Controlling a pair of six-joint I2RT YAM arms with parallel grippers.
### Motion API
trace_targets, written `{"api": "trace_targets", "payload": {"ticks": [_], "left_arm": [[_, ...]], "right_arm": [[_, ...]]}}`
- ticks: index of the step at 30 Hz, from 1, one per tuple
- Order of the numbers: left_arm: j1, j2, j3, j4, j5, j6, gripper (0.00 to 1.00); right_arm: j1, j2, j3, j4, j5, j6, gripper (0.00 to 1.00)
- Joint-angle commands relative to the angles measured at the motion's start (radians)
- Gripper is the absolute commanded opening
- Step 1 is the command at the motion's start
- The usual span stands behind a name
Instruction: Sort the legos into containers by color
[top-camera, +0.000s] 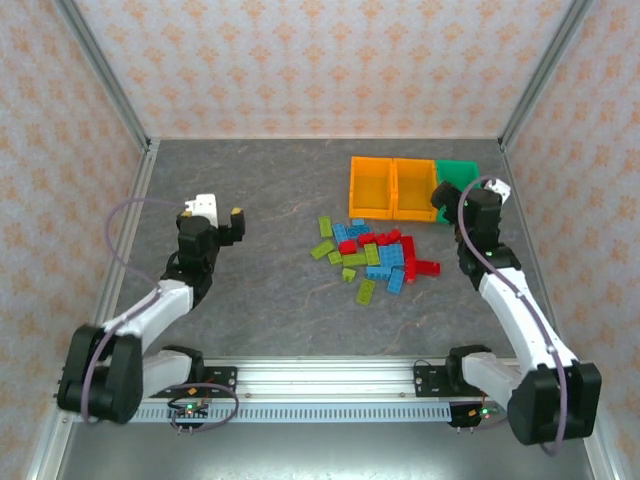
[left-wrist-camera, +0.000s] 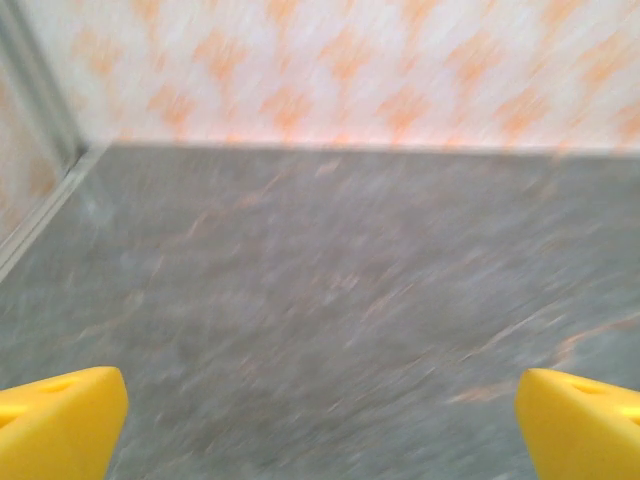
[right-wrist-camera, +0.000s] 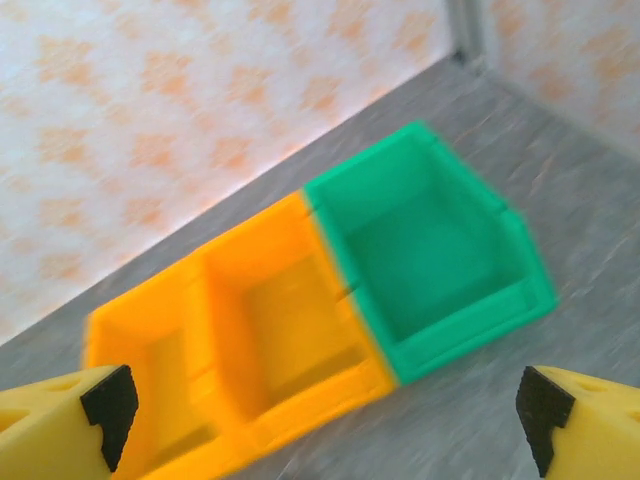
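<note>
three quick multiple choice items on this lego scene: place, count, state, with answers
1. The lego pile lies: A) on the table, near side of the bins B) inside a bin C) against the left wall
2. Orange bins: A) one B) two C) three
3. Right gripper: A) open, empty B) shut on a brick C) shut on a bin
1 A, pile loose before the row; 2 B, two orange beside one green bin; 3 A, fingers wide apart, nothing between.

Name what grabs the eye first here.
A jumbled heap of lime green, light blue and red legos lies on the grey table, right of centre. Behind it, two orange bins and a green bin stand in a row, all empty.
</note>
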Motion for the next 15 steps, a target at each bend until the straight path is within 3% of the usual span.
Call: {"api": "trace_targets", "payload": {"ticks": [1,4,7,11,13,15], "left_arm": [[-0.097,-0.118,0.111,-0.284,-0.009,-0.106,1.00],[-0.200,-0.173,0.227,-0.473,0.053,-0.111,1.00],[-0.278,-0.189,0.369,-0.685,0.213,-0.041,1.00],[-0.332,-0.130,0.584,-1.089,0.503,0.190,1.00],[-0.343,-0.108,0.641,-1.215,0.569,0.285,1.00],[-0.343,-0.121,0.614,-1.227,0.593,0.356,1.00]], "right_arm": [[0.084,0.026,0.028,-0.390,-0.169,0.110,0.99],[0.143,0.091,0.094,-0.464,-0.213,0.084,0.99],[0.188,0.206,0.158,-0.518,-0.224,0.035,0.99],[0.228,0.385,0.251,-0.569,-0.211,-0.019,0.99],[0.243,0.472,0.300,-0.568,-0.188,-0.037,1.00],[0.250,0.539,0.338,-0.547,-0.153,-0.036,0.98]]}}
